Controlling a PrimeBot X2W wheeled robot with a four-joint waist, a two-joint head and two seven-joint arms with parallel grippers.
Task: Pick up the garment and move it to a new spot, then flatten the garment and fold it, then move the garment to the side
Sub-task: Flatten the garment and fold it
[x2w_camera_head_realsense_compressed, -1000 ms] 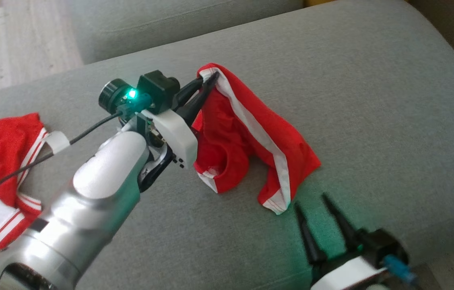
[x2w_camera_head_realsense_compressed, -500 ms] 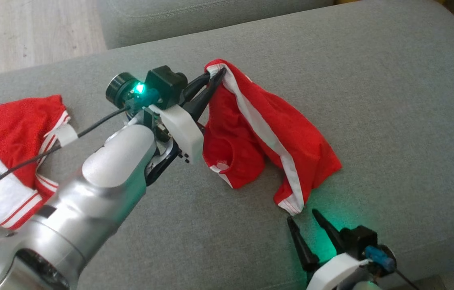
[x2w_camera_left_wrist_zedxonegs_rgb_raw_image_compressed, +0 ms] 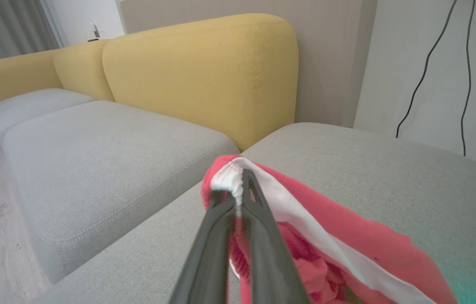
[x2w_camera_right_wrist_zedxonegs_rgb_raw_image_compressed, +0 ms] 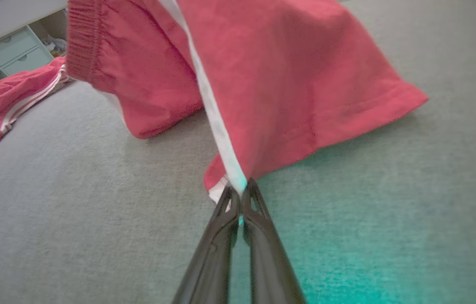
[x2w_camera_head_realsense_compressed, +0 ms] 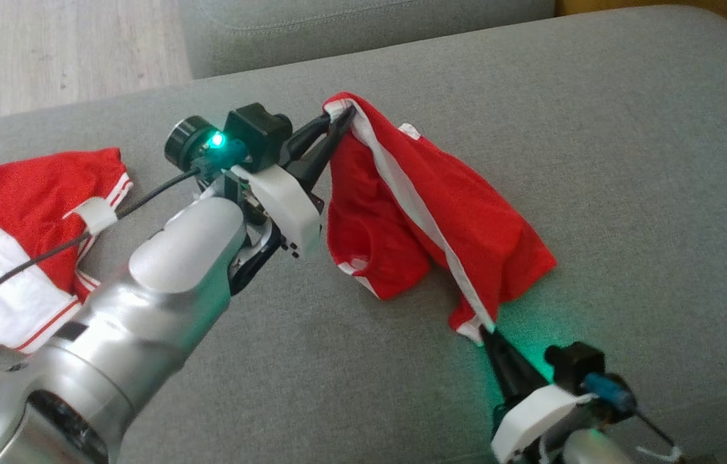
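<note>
The red garment (x2w_camera_head_realsense_compressed: pixel 428 225), a pair of shorts with a white side stripe, is stretched between both hands over the middle of the grey sofa cushion (x2w_camera_head_realsense_compressed: pixel 628 193). The left hand (x2w_camera_head_realsense_compressed: pixel 338 125) is clenched on the white waistband corner at the garment's far end and holds that corner lifted off the cushion, toward its far edge. In the left wrist view the bunched white band sits pinched right at the tip of this hand, with the red cloth falling away below and to the right. The right hand (x2w_camera_head_realsense_compressed: pixel 489 335) is clenched on the lower end of the white stripe at a leg hem, close to the cushion's near edge. In the right wrist view the stripe runs taut from its tip up into the cloth. Between the two grips the stripe forms a straight line, while the rest of the garment sags on either side and rests in folds on the cushion. A green glow (x2w_camera_head_realsense_compressed: pixel 531 322) tints the cushion beside the right hand. A second red garment (x2w_camera_head_realsense_compressed: pixel 22 212) with white trim lies crumpled at the cushion's left edge, well apart from both hands.
</note>
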